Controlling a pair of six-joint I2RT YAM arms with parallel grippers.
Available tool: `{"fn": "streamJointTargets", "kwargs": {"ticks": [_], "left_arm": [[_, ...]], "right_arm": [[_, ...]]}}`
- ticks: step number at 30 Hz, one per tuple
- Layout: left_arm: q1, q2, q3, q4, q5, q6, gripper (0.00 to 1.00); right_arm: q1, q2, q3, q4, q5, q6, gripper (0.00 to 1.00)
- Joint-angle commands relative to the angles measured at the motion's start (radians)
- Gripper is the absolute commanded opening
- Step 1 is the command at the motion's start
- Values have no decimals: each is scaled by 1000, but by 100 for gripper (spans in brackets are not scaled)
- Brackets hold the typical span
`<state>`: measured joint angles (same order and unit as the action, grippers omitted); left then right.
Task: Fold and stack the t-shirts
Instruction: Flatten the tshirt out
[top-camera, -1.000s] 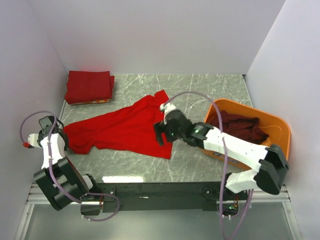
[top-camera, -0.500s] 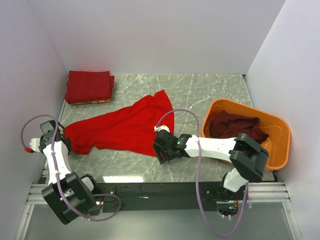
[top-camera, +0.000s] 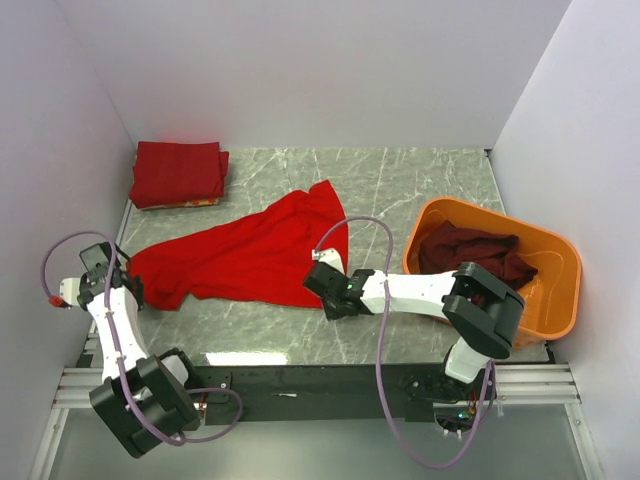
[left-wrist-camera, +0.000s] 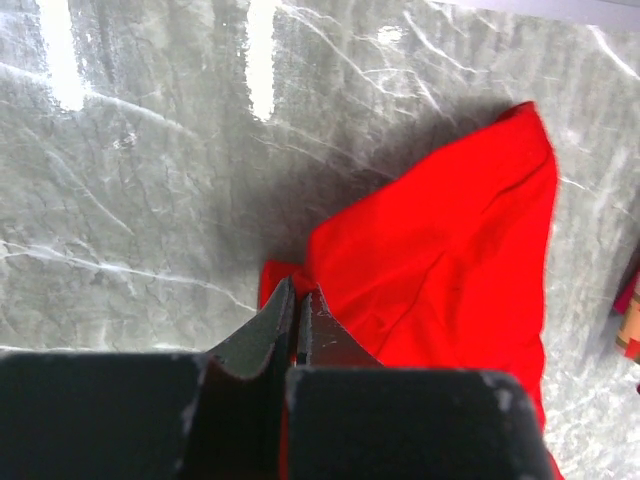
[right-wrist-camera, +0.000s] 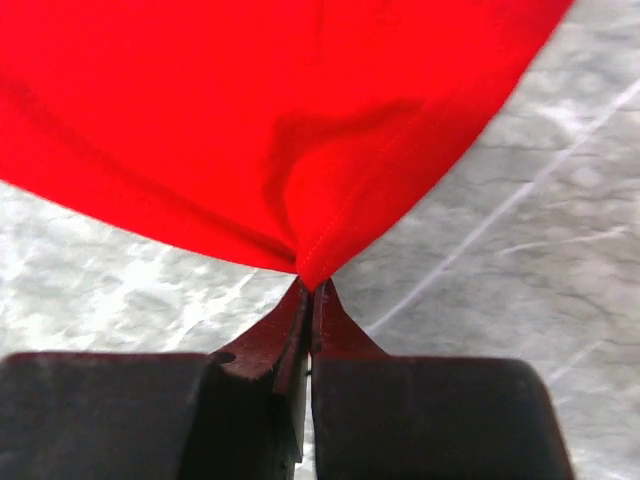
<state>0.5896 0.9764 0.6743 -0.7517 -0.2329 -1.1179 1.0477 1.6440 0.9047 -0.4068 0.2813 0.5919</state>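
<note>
Left tool (left-wrist-camera: 297, 300) clamped on red t-shirt (top-camera: 250, 260) left edge; right tool (right-wrist-camera: 308, 290) clamped on near corner; tub (top-camera: 562, 285) well apart.

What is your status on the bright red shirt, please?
Left gripper shut on bright red cloth t-shirt, left end. Right gripper shut on its near right corner. Nothing lies on it.
</note>
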Motion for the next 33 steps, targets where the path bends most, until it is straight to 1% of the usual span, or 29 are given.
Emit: {"fn": "streamJointTargets", "kwargs": {"ticks": [1,6,7,10,11,12,14,17,19,21,25,26,27,28,29,31,32,33], "left_arm": [[-1,-65,36,-26,24,27,1],[-1,-165,86,-28,63,79,1],[-1,-174,99,-31,66,87,1],[-2,-197,146,-9,107,115,1],[-2,-196,172,-2,137,122,1],[-2,-193,188,0,150,133,1],[-2,-168,235,11,187,138,1],[-4,-124,301,46,224,145,1],[-7,-84,340,57,253,141,1],[-7,-41,425,42,263,138,1],[-8,1,603,8,261,151,1],[-8,2,678,0,256,156,1],[-7,4,715,-11,251,167,1],[-7,2,750,-18,244,171,1],[-8,2,818,-24,241,176,1],[-7,-4,878,-38,236,194,1],[-8,-5,945,-49,236,199,1],[-7,-5,979,-60,234,214,1]], "right_arm": [[5,-51,26,-61,113,16,0],[-29,-144,118,-135,209,-12,0],[-64,-179,128,-127,213,-23,0],[-147,-243,171,-89,159,-67,0],[-206,-259,184,-81,124,-85,0],[-230,-283,210,-58,110,-101,0],[-294,-297,247,-49,95,-141,0],[-350,-297,344,-32,84,-202,0],[-411,-279,422,-32,46,-222,0],[-458,-265,498,-52,21,-244,0],[-485,-257,637,-81,6,-311,0],[-485,-254,669,-98,4,-320,0],[-485,-254,731,-139,-1,-325,0],[-485,-259,759,-157,13,-328,0],[-485,-265,778,-171,19,-336,0],[-485,-302,815,-191,25,-348,0],[-485,-315,826,-199,16,-354,0],[-483,-347,844,-208,9,-360,0]]}}
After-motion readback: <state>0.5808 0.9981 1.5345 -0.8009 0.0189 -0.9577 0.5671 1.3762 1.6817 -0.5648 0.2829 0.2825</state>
